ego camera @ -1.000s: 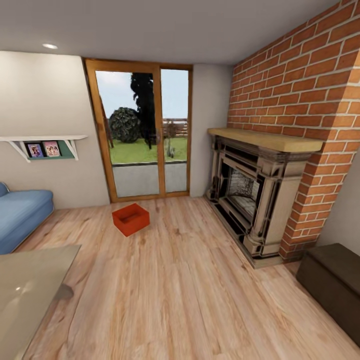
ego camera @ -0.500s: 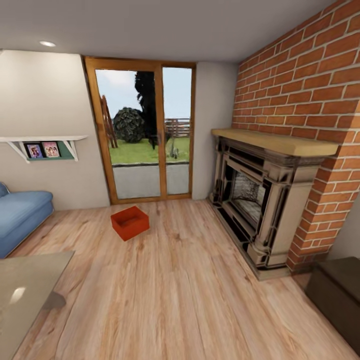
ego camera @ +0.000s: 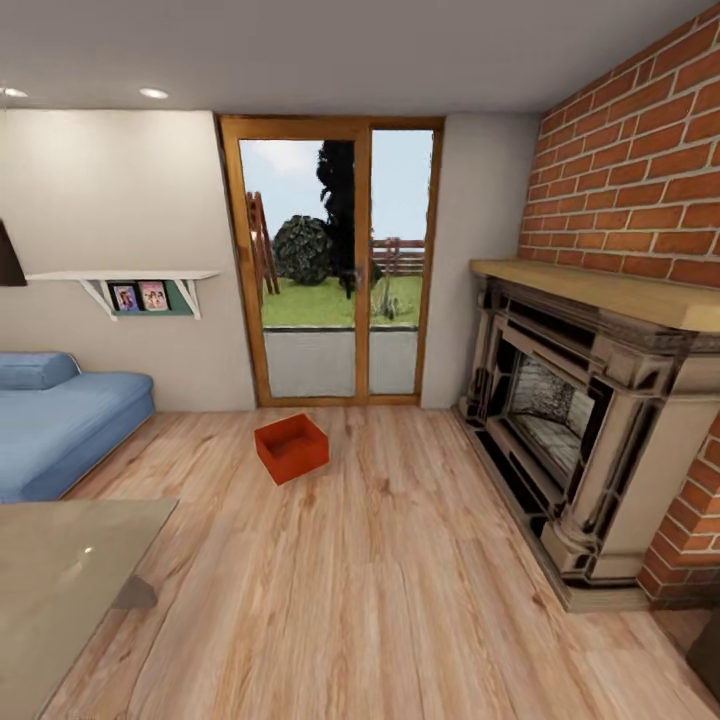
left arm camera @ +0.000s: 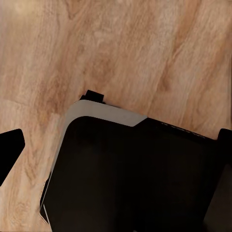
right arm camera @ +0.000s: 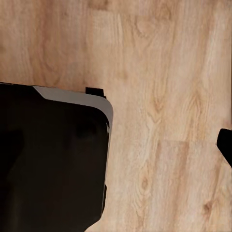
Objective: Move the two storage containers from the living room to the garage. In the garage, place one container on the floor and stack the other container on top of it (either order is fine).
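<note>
Ahead, view swung left; storage container (ego camera: 291,448) unmoved before glass doors (ego camera: 335,270); fingers' spread unclear.

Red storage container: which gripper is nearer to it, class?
Cannot tell; possibly left. The container sits far ahead, left of the head view's centre; both wrist cameras face wood floor beside the robot's base.

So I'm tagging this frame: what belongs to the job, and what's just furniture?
Job:
- storage container, sitting open on the wood floor
- living room

Not the job:
- blue sofa
- glass table
- fireplace
- wall shelf
- glass doors
</note>
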